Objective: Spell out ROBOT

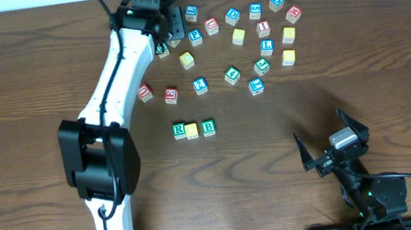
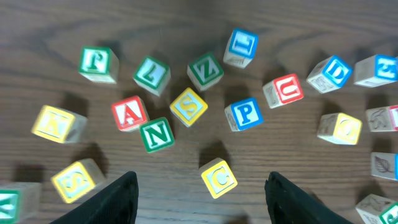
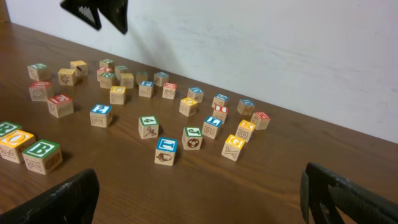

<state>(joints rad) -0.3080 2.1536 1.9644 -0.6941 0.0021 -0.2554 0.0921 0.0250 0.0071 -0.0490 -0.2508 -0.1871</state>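
A row of three letter blocks lies mid-table: green R (image 1: 179, 130), yellow O (image 1: 192, 130), green B (image 1: 208, 127). The yellow O (image 3: 15, 144) and green B (image 3: 41, 154) also show at the left of the right wrist view. My left gripper (image 1: 165, 30) is open and empty over the loose blocks at the back of the table. In the left wrist view its fingers (image 2: 200, 180) hang above a yellow C block (image 2: 219, 178). My right gripper (image 1: 328, 140) is open and empty near the front right, with only bare table between its fingers (image 3: 198, 177).
Several loose blocks are scattered across the back of the table, among them a red A (image 2: 130, 112), a green N (image 2: 157, 134), a yellow S (image 2: 189, 106), a blue P (image 2: 245, 114) and a red U (image 2: 285, 90). A white wall (image 3: 280, 43) stands behind them.
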